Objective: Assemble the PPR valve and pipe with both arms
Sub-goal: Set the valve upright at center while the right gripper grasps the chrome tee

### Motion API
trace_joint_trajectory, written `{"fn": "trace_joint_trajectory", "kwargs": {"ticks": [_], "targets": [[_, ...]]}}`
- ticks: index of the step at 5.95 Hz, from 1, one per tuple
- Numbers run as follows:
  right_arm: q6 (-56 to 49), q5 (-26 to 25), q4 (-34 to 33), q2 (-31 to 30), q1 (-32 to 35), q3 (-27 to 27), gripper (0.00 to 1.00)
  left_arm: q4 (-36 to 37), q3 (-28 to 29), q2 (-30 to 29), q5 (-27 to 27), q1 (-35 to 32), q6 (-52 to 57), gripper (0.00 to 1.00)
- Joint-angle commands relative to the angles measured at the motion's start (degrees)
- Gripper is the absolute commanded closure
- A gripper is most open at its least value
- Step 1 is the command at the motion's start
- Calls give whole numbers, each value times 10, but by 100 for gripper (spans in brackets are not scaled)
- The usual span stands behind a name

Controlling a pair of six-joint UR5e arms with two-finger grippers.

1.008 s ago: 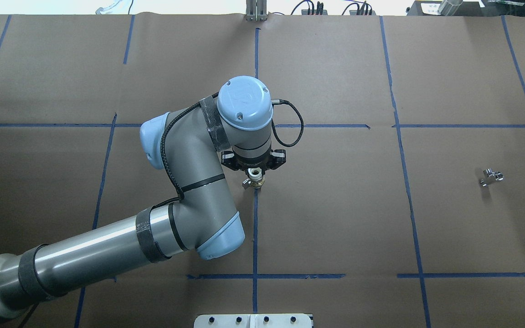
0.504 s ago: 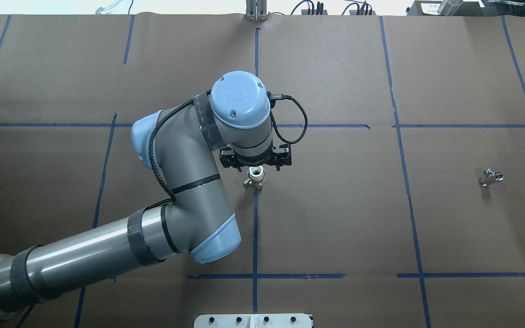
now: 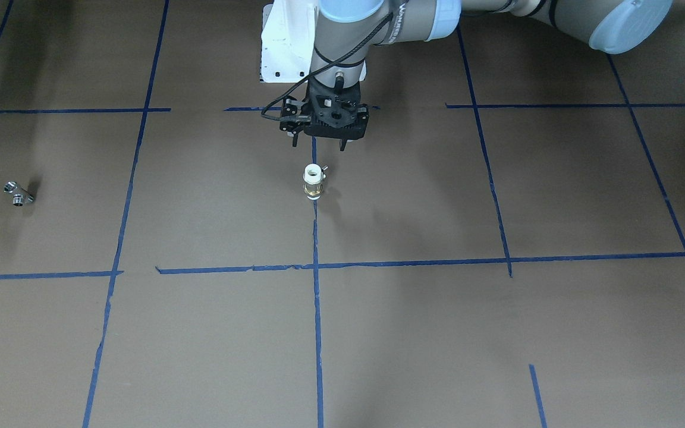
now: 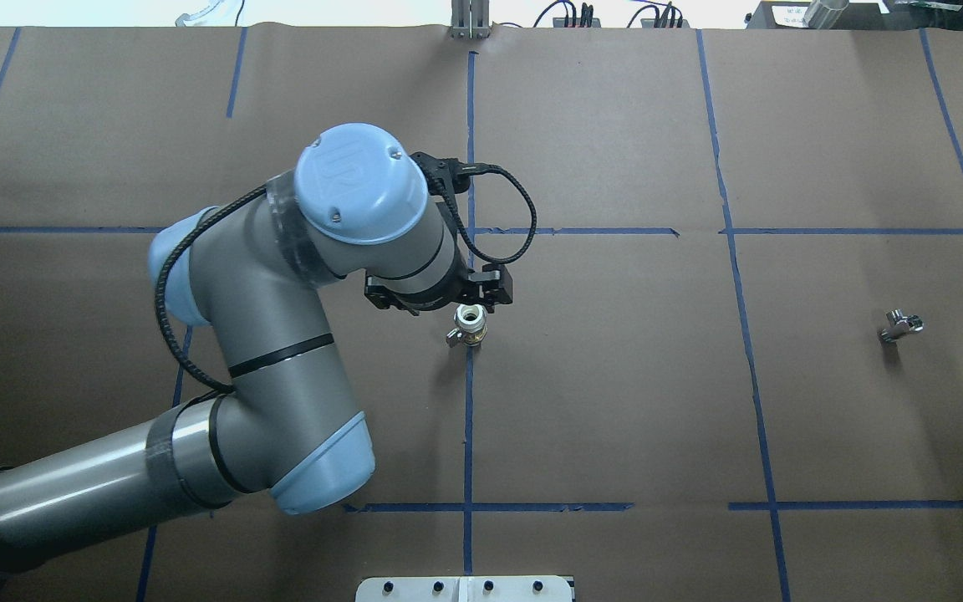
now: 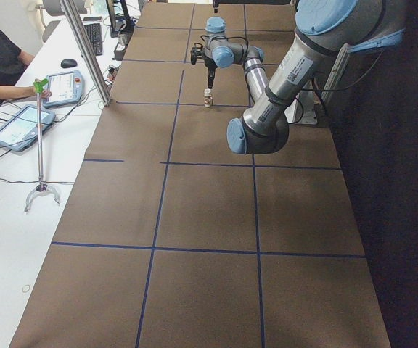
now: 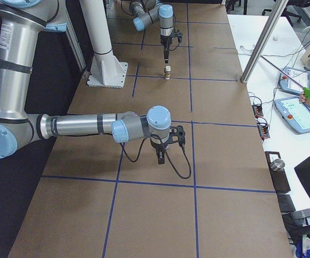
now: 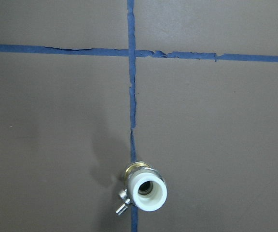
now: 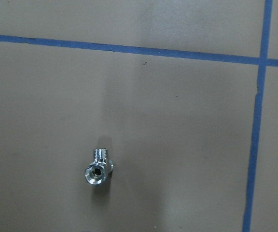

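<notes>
While the pipe (image 4: 470,324) stands upright on a blue tape line (image 4: 468,418) at mid-table, bare brown paper (image 4: 615,401) lies open all round it. The valve (image 4: 901,325) lies well apart, toward the robot's right. The left gripper (image 3: 319,144) hangs above the pipe, clear of it, pointing down with fingers spread and nothing held. The right gripper (image 6: 160,156) hovers low, pointing down over the valve; how far it is open, I cannot tell.

The short white-and-brass pipe (image 4: 470,324) stands upright at table centre, bare brown paper (image 4: 615,401) on every side, but my left gripper (image 3: 317,144), jaws apart, blocks the way from above. The small chrome branched valve (image 4: 900,325), far right, lies unobstructed.
</notes>
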Motion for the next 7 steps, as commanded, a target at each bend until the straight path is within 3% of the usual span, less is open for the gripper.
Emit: {"fn": "trace_joint_trajectory", "kwargs": {"ticks": [1,4,7], "targets": [[50,-67,26,26,-98,-8,0,0,-27,26,0,-3,0,7],[59,-84,86,51,-145,-69,1,5,-42,28,0,-3,-23,7],[83,-84,87,83,-177,-109,2,3,-65,58,-2,-4,-23,7]]}}
